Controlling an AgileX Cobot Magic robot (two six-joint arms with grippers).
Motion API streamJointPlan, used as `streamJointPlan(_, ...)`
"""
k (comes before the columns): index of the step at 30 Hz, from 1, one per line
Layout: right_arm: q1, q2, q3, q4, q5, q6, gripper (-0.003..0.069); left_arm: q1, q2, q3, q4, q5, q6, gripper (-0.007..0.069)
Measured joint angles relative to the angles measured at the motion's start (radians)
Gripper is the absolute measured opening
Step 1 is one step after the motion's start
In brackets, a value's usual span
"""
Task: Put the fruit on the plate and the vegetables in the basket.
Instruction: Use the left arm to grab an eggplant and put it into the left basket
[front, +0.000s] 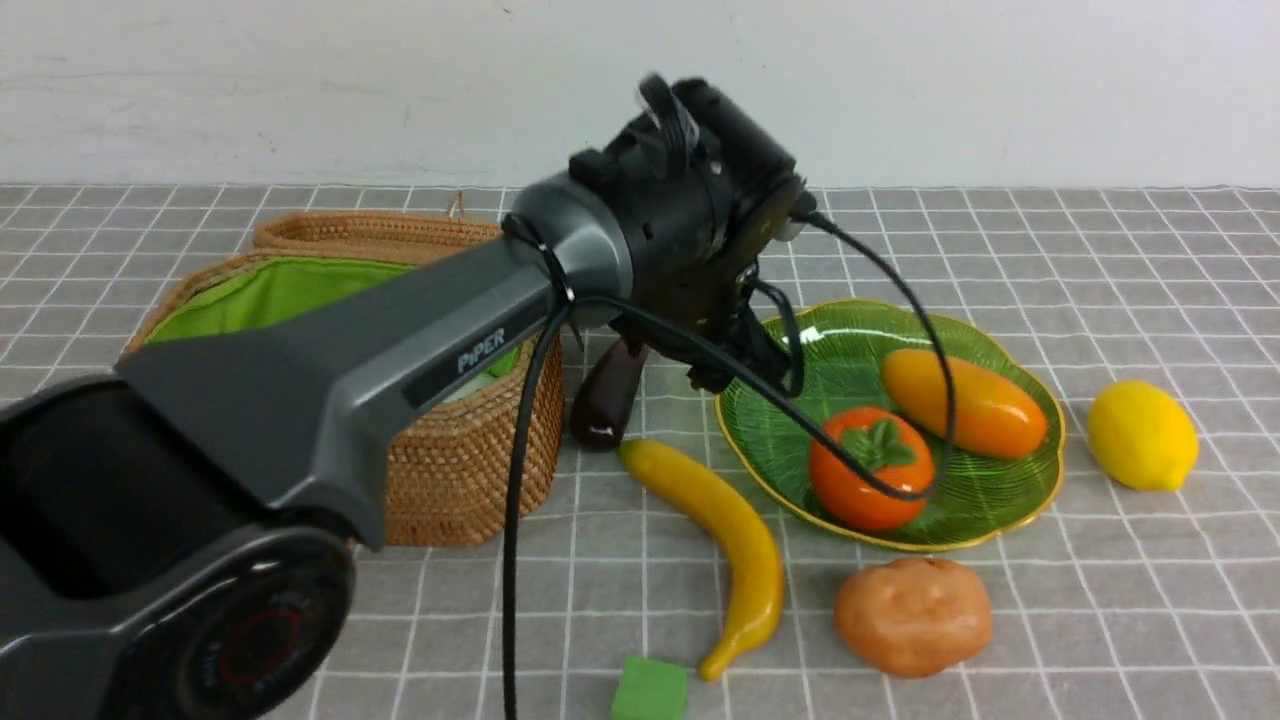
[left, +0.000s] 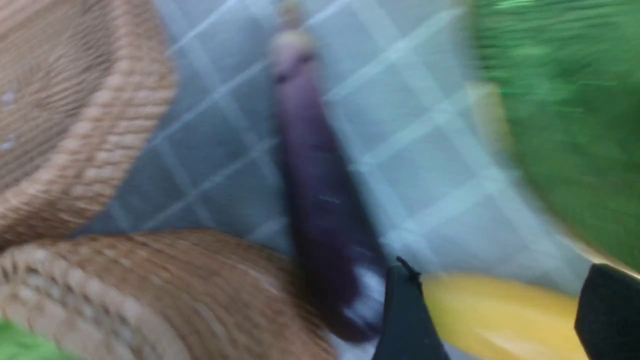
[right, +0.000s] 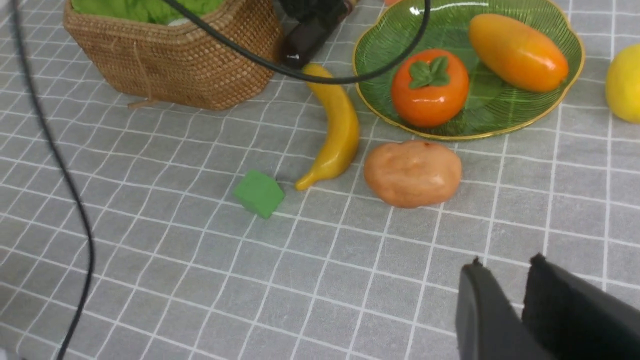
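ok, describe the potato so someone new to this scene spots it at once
Find the shiny green plate with the gold rim, on the gray checked cloth. Just off its edge, on the robot's side, lies the potato, right of the curved yellow banana. It is tan-orange, lumpy and oblong, unlike the smooth red-orange persimmon, which sits on the plate.

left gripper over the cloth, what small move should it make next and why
Probably shift the left gripper toward the eggplant before lowering: its jaws stand open and hold nothing, and the eggplant lies on the cloth beside the basket, not in it.
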Motion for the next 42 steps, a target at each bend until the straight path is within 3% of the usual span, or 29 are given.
streamJointPlan(3, 0.000, 0.000, 0.000, 0.001, 0.003, 0.000, 0.0142, 0.013, 0.049, 0.000, 0.076, -0.044, -0.034, 0.0438)
streamJointPlan(24, 0.000, 0.000, 0.000, 0.023, 0.027, 0.000, 0.0141, 0.047, 0.127, 0.000, 0.187, -0.107, -0.097, 0.0438)
streamJointPlan(42, 0.000, 0.000, 0.000, 0.036, 0.037, 0.000, 0.0140, 0.047, 0.161, 0.008, 0.195, -0.147, -0.096, 0.0419)
